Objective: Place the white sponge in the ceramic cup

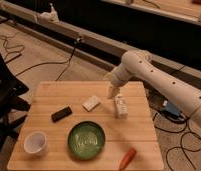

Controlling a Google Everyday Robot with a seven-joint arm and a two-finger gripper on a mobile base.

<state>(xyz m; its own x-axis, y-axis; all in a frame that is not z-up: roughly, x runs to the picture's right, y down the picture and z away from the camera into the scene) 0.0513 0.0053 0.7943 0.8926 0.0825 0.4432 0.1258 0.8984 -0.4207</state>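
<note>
The white sponge point(91, 103) lies flat on the wooden table point(54, 92), near its middle. The ceramic cup point(36, 143) stands at the table's front left corner, far from the sponge. My gripper point(113, 92) hangs from the white arm over the back right part of the table. It is a short way to the right of the sponge and just above the white bottle-like object point(121, 107). It holds nothing that I can see.
A black bar point(61, 114) lies left of the sponge. A green patterned bowl point(86, 140) sits at the front middle. An orange carrot-like piece point(127, 158) lies at the front right edge. A black chair point(1, 95) stands left of the table; cables run on the floor.
</note>
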